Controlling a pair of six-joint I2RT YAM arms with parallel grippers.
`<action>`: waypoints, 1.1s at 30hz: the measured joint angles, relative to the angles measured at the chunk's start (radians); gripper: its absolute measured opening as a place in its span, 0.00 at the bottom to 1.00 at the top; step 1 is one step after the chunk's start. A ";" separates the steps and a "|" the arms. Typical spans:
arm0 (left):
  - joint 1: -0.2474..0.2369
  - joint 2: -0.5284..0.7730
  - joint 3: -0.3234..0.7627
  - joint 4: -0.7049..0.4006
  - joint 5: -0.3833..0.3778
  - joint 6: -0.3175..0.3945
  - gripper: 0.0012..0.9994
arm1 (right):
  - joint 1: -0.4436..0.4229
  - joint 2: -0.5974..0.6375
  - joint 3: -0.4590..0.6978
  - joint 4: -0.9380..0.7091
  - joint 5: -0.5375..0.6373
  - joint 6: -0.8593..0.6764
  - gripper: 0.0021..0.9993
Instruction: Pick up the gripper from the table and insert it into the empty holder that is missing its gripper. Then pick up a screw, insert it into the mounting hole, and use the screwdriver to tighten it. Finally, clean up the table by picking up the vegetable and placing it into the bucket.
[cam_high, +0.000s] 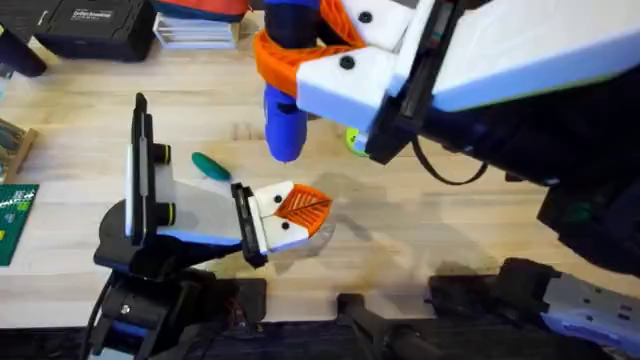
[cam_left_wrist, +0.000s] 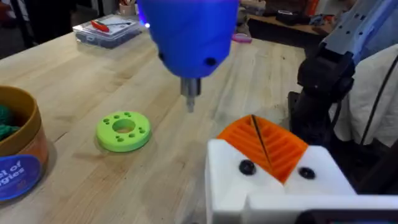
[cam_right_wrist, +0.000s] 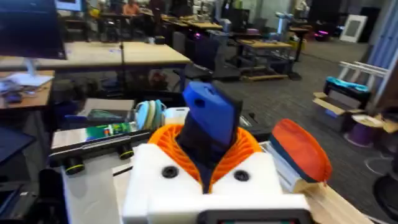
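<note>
My right gripper hangs high over the table, shut on the blue screwdriver, which points down. The orange pads clamp the screwdriver. Its metal tip hovers just beyond my left gripper. That left gripper is shut, its white fingers and orange ribbed pads pressed together; two dark spots mark their white faces. I cannot tell the loose gripper piece from these fingers. The teal vegetable lies on the table to the left of the screwdriver. The bucket stands at the side, with something teal inside.
A lime-green ring lies flat beyond the screwdriver tip, its edge peeking out under the right arm. A black case and stacked boxes line the far edge. A green circuit board lies at the left.
</note>
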 joint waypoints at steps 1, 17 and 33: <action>0.000 0.000 0.000 0.000 0.000 0.000 0.00 | -0.006 0.000 0.000 0.000 -0.020 0.001 0.02; 0.000 0.000 0.000 0.000 0.000 0.000 0.00 | -0.221 -0.073 -0.017 -0.088 -0.426 0.021 0.02; 0.000 0.000 0.000 0.000 0.000 0.000 0.00 | -0.365 0.045 -0.019 0.111 -0.580 0.052 0.02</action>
